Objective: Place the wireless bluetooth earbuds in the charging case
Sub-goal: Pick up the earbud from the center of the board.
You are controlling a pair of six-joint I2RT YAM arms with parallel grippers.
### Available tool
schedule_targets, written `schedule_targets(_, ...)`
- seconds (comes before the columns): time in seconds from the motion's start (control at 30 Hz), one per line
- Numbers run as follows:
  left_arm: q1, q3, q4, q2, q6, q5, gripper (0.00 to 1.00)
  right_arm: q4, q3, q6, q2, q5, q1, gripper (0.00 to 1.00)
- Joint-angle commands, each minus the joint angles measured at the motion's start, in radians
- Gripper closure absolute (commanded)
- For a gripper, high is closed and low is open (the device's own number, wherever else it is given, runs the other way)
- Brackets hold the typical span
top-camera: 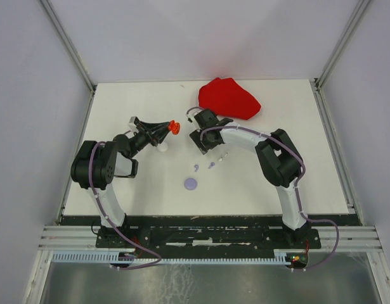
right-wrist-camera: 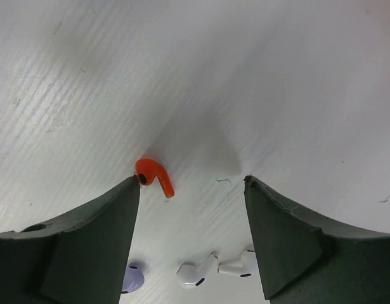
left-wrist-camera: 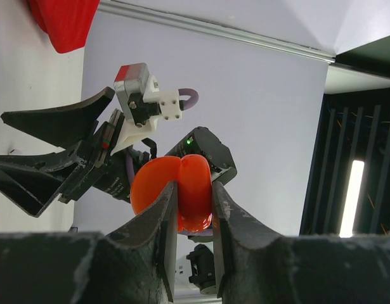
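Top view, left arm: elbow folded back, left gripper (top-camera: 171,130) reaching toward centre, held above the white table (top-camera: 277,183).
Top view, right arm: arched forward, right gripper (top-camera: 203,143) tipped down near a rumpled red cloth (top-camera: 229,98).
Left wrist view, grip: dark matte fingers (left-wrist-camera: 158,221) pinching a glossy, rounded red case (left-wrist-camera: 182,190).
Right wrist view, grip: spread wide above the ribbed table.
Right wrist view, earbuds: smooth stemmed red earbud (right-wrist-camera: 153,176) on the table just beside one fingertip; white earbuds (right-wrist-camera: 195,272) and lilac earbud (right-wrist-camera: 132,278) at the bottom edge.
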Motion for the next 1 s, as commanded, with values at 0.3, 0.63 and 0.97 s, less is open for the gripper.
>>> schedule_targets(0.3, 0.018, -0.005, 0.201, -0.033, -0.012, 0.023, 0.97, -0.016, 0.114, 0.018, 0.069, 0.039, 0.002, 0.25)
schedule_targets(0.63, 0.02, -0.015, 0.202, -0.038, -0.009, 0.023, 0.97, -0.048, 0.136, 0.044, 0.075, -0.022, 0.0, 0.31)
schedule_targets(0.97, 0.02, -0.021, 0.201, -0.043, -0.007, 0.023, 0.97, -0.061, 0.119, 0.08, 0.075, -0.08, 0.0, 0.52)
